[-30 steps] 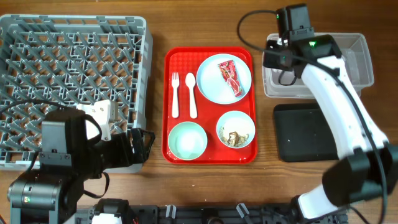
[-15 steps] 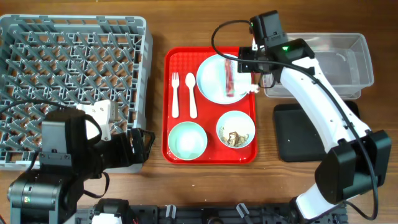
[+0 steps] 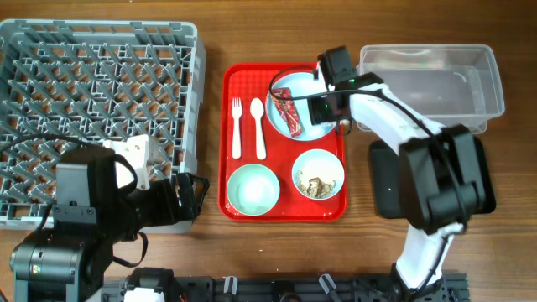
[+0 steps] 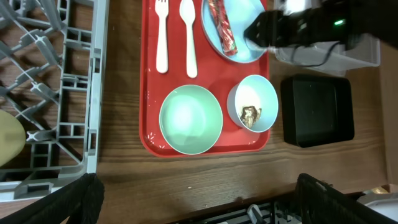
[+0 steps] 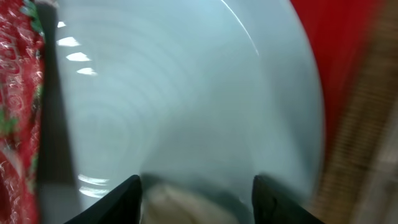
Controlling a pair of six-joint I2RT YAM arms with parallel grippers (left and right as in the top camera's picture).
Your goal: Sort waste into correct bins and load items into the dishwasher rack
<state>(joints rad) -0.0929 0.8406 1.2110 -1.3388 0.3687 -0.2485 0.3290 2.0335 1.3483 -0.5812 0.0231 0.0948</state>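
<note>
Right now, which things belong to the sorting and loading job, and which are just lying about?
Job: grey pegged plastic rack, round pale plate, red printed wrapper, white plastic fork, white plastic spoon, pale green bowl, small bowl of food scraps, clear plastic tub, flat black tray, red serving tray.
Lying about: nothing seen.

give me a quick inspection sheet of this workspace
surface: wooden table
job's things: wrapper on plate; fork and spoon on red tray; green bowl empty; blue bowl holds scraps; rack left, clear tub and black tray right; yellowish thing in rack, mostly cut off
clutter: nothing seen
grippers: left claw open, holding nothing; right claw open over the plate
cables: black cable loops above the plate; second cable crosses the rack
surroundings: black rig bar at near edge
</note>
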